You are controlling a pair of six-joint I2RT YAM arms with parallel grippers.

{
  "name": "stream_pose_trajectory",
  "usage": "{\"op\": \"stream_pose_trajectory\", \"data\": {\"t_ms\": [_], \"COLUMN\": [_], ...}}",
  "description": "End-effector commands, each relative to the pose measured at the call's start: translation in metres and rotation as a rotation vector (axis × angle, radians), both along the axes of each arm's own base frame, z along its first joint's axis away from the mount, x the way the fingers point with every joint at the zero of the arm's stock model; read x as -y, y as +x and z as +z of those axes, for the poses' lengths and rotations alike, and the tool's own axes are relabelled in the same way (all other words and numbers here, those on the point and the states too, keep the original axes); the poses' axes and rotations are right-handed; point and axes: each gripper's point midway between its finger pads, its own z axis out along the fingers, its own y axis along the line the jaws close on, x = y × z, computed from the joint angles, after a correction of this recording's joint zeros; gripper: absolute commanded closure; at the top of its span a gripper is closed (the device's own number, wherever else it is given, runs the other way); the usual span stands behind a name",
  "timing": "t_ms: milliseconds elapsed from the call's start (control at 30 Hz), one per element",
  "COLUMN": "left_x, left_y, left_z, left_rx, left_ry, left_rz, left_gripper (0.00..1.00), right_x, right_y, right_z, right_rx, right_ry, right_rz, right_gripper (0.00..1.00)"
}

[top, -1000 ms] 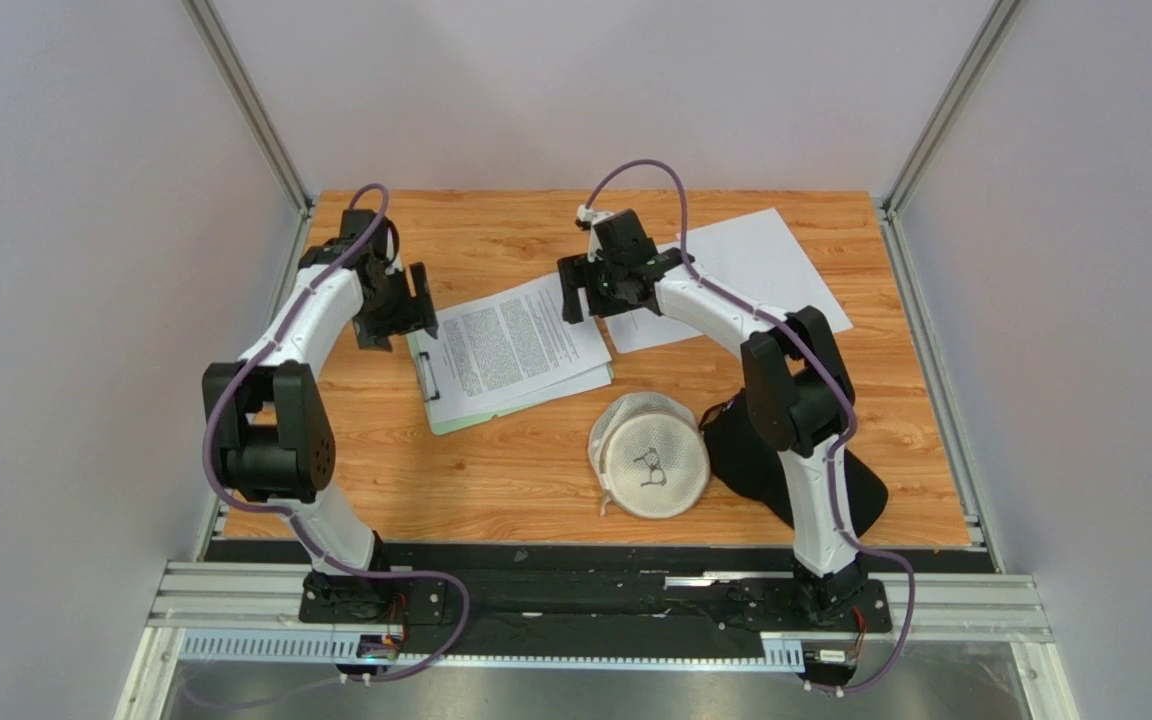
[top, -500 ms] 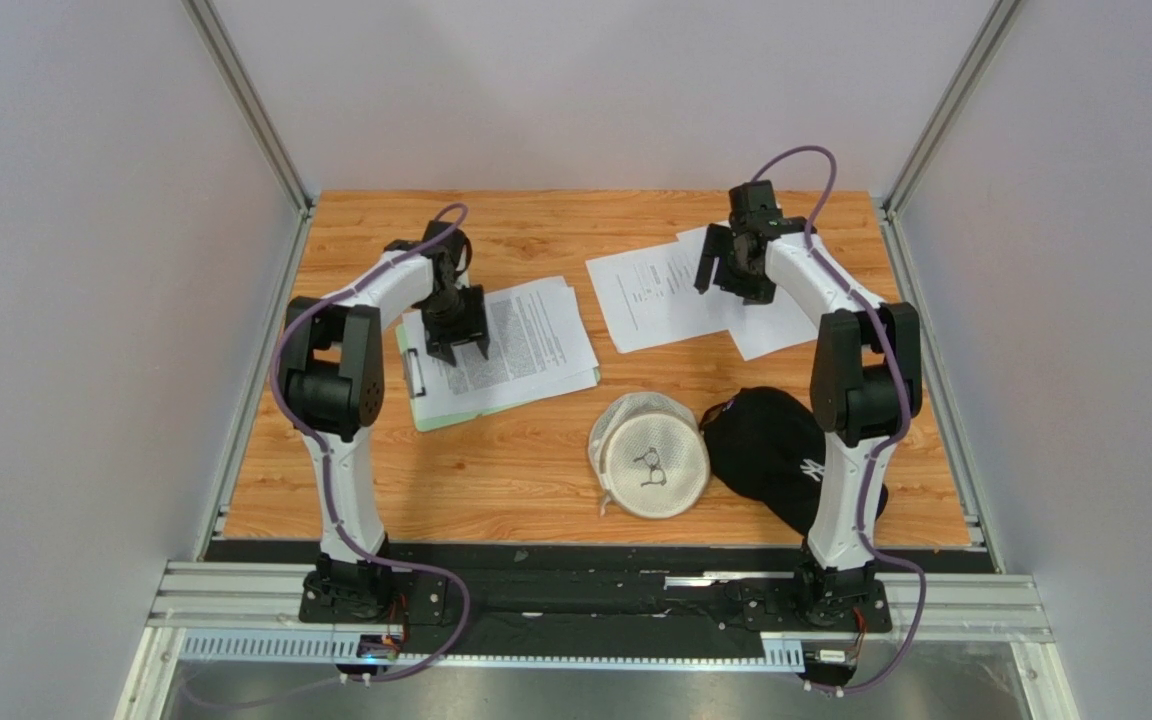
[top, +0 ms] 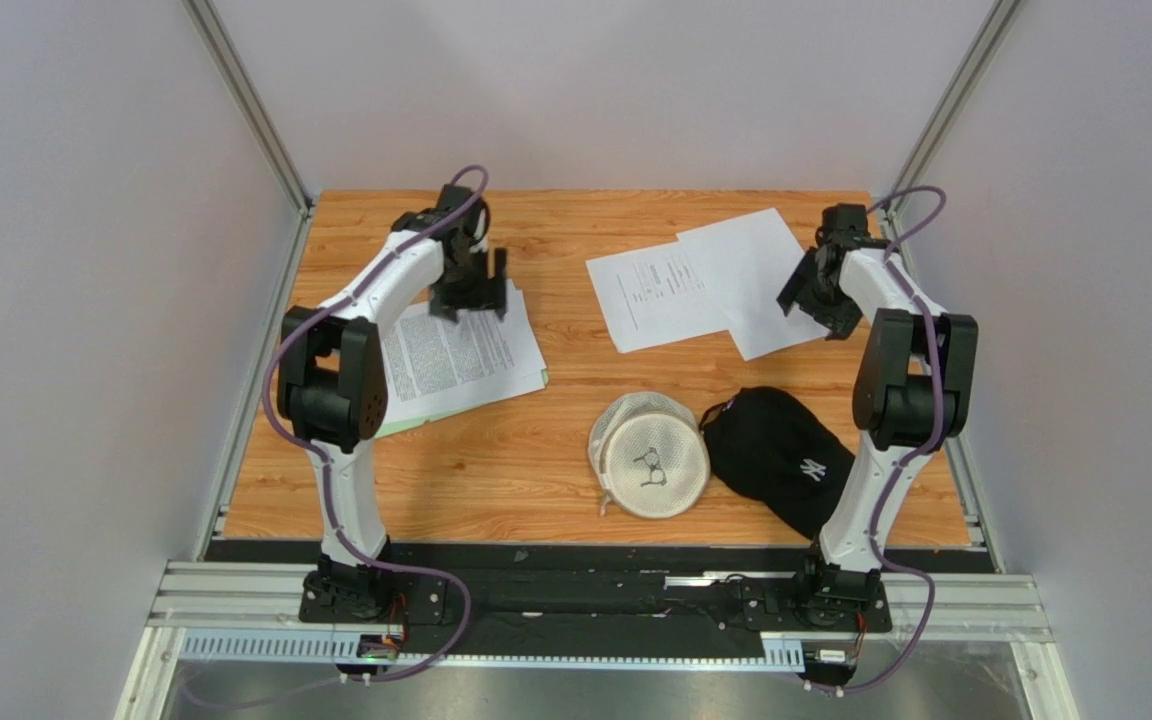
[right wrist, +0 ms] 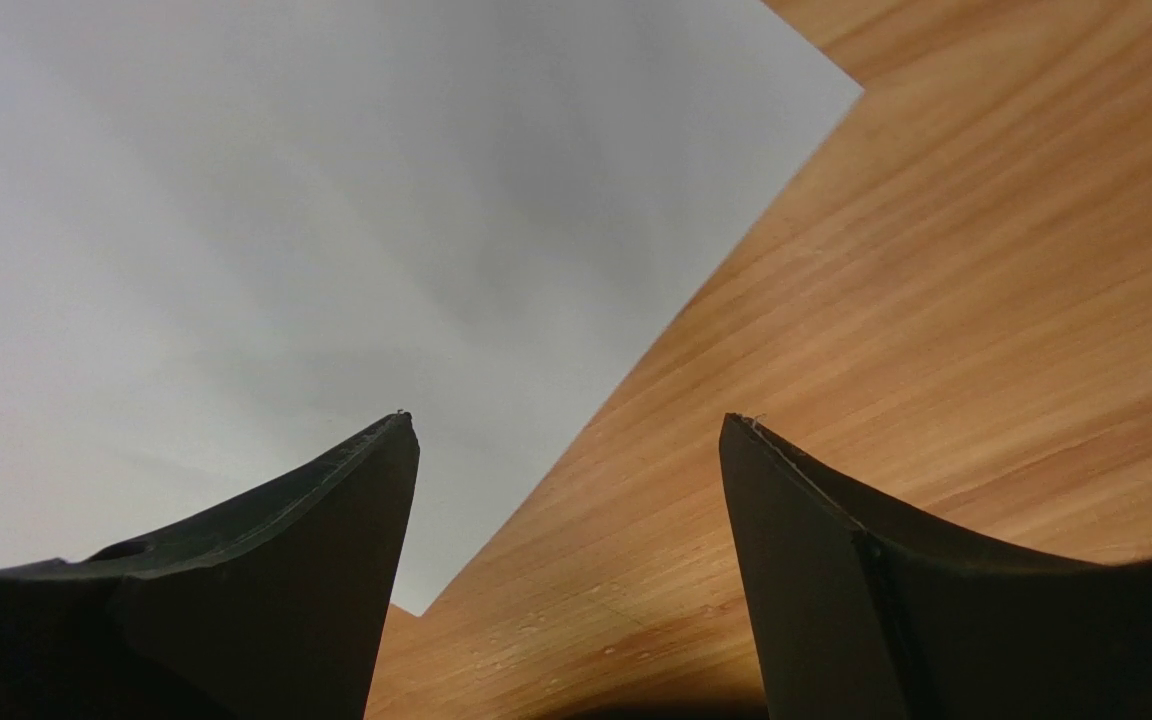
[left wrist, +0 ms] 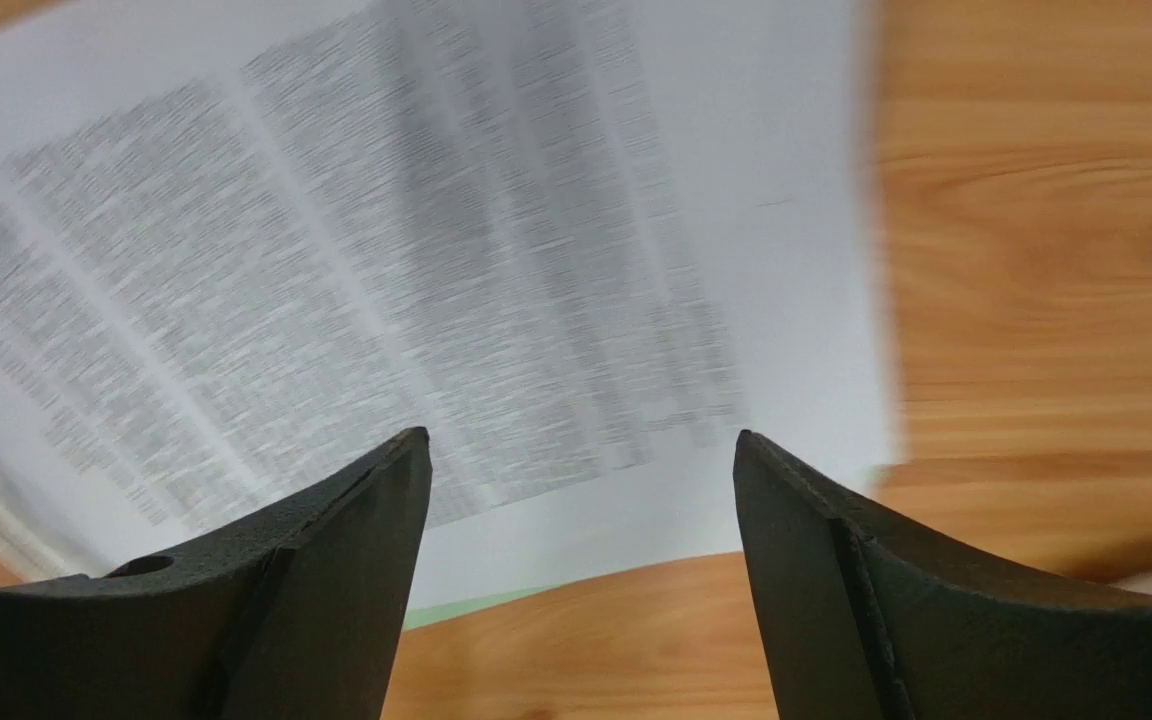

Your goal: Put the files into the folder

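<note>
My right gripper (right wrist: 567, 420) hangs wide open and empty over the right edge of the plain sheet (top: 755, 270). I should descend low and pinch that sheet alone. My left gripper (left wrist: 582, 443), equally open and empty, hangs above the printed page (top: 455, 353) on the folder (top: 394, 428).

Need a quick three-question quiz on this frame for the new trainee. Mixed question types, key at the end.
1. True or false: the right gripper is clamped on the plain white paper sheet below it.
2. What lies on the flat light-green clipboard? A) a densely printed white paper sheet B) a black pen C) nothing
3. How many white sheets lie off the clipboard, directly on the wooden table?
Key: 1 false, its jaws stand open over the sheet's edge. 2 A. 3 two: the plain sheet and a partly printed sheet overlapping it.
</note>
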Motion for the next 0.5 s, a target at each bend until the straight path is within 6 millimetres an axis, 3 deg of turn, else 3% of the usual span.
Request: {"op": "stream_pose_trajectory", "data": {"t_ms": [0, 33, 67, 100, 133, 167, 200, 233, 267, 333, 367, 433, 467], "left_x": [0.141, 0.183, 0.207, 0.236, 0.273, 0.293, 0.314, 0.339, 0.354, 0.379, 0.389, 0.412, 0.419], "left_y": [0.073, 0.082, 0.092, 0.105, 0.114, 0.118, 0.127, 0.128, 0.138, 0.137, 0.138, 0.135, 0.134], "left_z": [0.106, 0.127, 0.135, 0.108, 0.146, 0.143, 0.108, 0.128, 0.107, 0.104, 0.087, 0.100, 0.085], "left_rx": [0.422, 0.487, 0.526, 0.500, 0.561, 0.549, 0.508, 0.530, 0.534, 0.503, 0.486, 0.528, 0.519], "left_ry": [-0.415, -0.499, -0.546, -0.591, -0.686, -0.730, -0.764, -0.849, -0.893, -1.023, -1.049, -1.127, -1.119], "left_rz": [-0.186, -0.228, -0.248, -0.274, -0.292, -0.294, -0.291, -0.268, -0.240, -0.167, -0.136, -0.125, -0.115], "left_gripper": [0.18, 0.19, 0.20, 0.23, 0.25, 0.25, 0.25, 0.25, 0.25, 0.29, 0.30, 0.31, 0.31], "right_x": [0.004, 0.004, 0.003, 0.003, 0.000, 0.000, 0.000, 0.005, 0.008, 0.013, 0.014, 0.012, 0.010], "right_y": [0.002, 0.001, -0.001, 0.001, -0.003, -0.003, -0.002, -0.005, -0.007, -0.009, -0.013, -0.014, -0.017], "right_z": [0.022, 0.021, 0.021, 0.023, 0.026, 0.029, 0.034, 0.039, 0.043, 0.045, 0.044, 0.037, 0.032], "right_rx": [0.119, 0.122, 0.120, 0.141, 0.155, 0.172, 0.199, 0.215, 0.225, 0.236, 0.235, 0.228, 0.216], "right_ry": [0.087, 0.124, 0.137, 0.151, 0.172, 0.176, 0.175, 0.157, 0.141, 0.115, 0.113, 0.141, 0.151], "right_rz": [-0.125, -0.157, -0.171, -0.178, -0.193, -0.199, -0.206, -0.225, -0.235, -0.244, -0.244, -0.241, -0.236], "right_gripper": [0.22, 0.22, 0.22, 0.22, 0.22, 0.22, 0.22, 0.22, 0.22, 0.22, 0.22, 0.22, 0.22]}}
